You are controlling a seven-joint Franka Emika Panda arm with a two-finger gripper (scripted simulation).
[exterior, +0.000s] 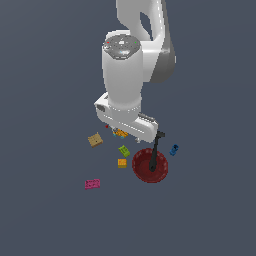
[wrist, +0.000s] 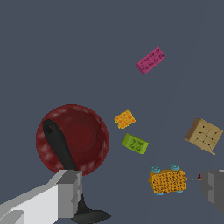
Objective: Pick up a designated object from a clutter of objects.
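Spread wide and holding nothing, the gripper (wrist: 140, 192) hangs above the clutter with one grey finger (wrist: 70, 192) over the hammer's handle and the other finger (wrist: 215, 189) at the far side of the wrist view. Between them sits the flatter orange piece with teal marks (wrist: 168, 180), which is not the target. The small orange-yellow brick (wrist: 125, 118) lies apart from it. In the exterior view the brick (exterior: 122, 163) sits at about 9 o'clock from the dark red bowl (exterior: 141, 171), just beside its rim, with the green piece (exterior: 124, 150) at 12 o'clock from the brick. The black hammer (exterior: 155, 150) rests across the bowl, the tan block (exterior: 95, 140) and pink brick (exterior: 92, 184) lie farther off, and a blue piece (exterior: 174, 149) is beyond the bowl.

This looks like the approach step: nothing is grasped yet, and the hand appears centred over the wrong orange piece. The next move calls for shifting sideways until the brick lies between the fingers, then descending without nudging the green piece or the bowl.
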